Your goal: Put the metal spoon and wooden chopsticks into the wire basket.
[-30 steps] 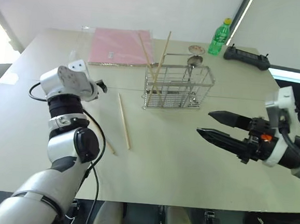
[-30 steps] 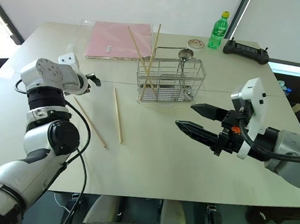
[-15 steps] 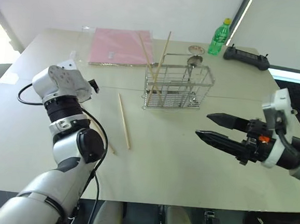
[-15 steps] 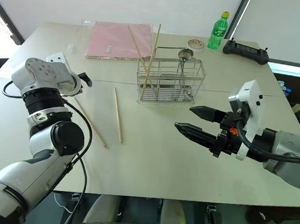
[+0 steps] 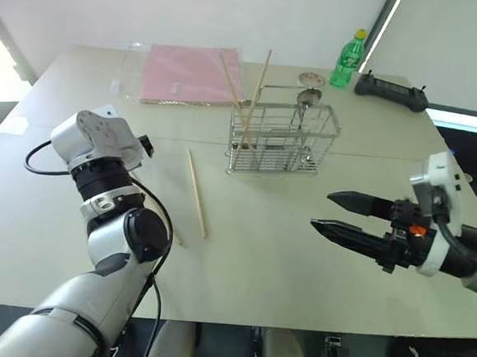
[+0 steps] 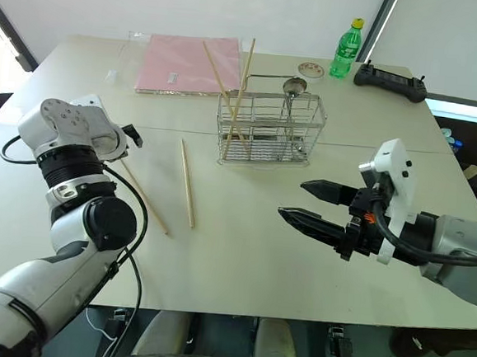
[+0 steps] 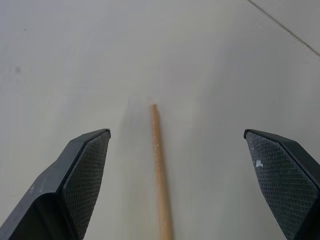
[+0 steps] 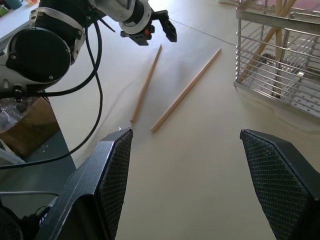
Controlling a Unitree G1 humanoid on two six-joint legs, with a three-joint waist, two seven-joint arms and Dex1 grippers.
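On table (image 6: 243, 228), left of wire basket (image 6: 269, 131): two wooden chopsticks lying loose, one nearer the basket (image 6: 188, 183), one farther left (image 6: 142, 194), partly hidden behind the left arm. Inside basket: two more chopsticks (image 6: 239, 83) standing crossed, tips well above the rim; metal spoon (image 6: 293, 88) also in, bowl up at the far right corner.

Left gripper (image 7: 187, 175): jaws at full spread, nothing held. Since a second ago, pulled back and outward from a spot nearer the basket, wrist tipped more steeply toward the table. Now lined up over the far end of the outer chopstick (image 7: 160, 165), stick running between the fingers, no contact visible.

Right gripper (image 6: 315, 205): parked above bare table right of the basket, jaws well apart, empty. No real shift over the last second.

Reading: spoon done, half the chopsticks done, two left. Repositioning looks like setup for a pick of the outer stick. Likely next: lower, close on the stick. Risk: thin stick flat on table, easy to roll or slip from the pads.
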